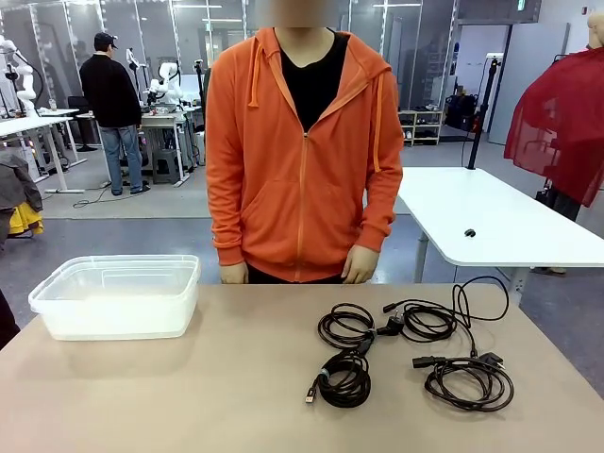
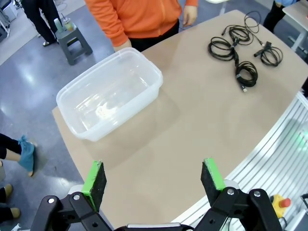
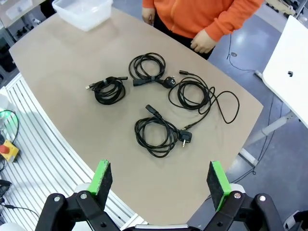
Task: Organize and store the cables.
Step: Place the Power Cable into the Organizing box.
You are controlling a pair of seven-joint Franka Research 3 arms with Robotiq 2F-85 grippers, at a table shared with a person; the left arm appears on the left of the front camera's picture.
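Several black coiled cables lie on the tan table's right half. One bundle (image 1: pixel 345 327) sits mid-table, another (image 1: pixel 427 320) to its right trails a loose loop. A tighter coil (image 1: pixel 343 378) lies nearer me, and a fourth (image 1: pixel 469 380) at the near right. From the right wrist they appear as coils (image 3: pixel 155 135), (image 3: pixel 109 89), (image 3: pixel 147 66), (image 3: pixel 192 94). My right gripper (image 3: pixel 157 180) hangs open high above them. My left gripper (image 2: pixel 155 176) is open too, high over the table's near left, with the cables (image 2: pixel 239 47) far off.
A clear plastic bin (image 1: pixel 119 296) stands empty at the table's far left, also seen as the bin (image 2: pixel 111 93). A person in an orange hoodie (image 1: pixel 300 151) stands at the far edge, hands hanging. A white table (image 1: pixel 500 219) stands behind right.
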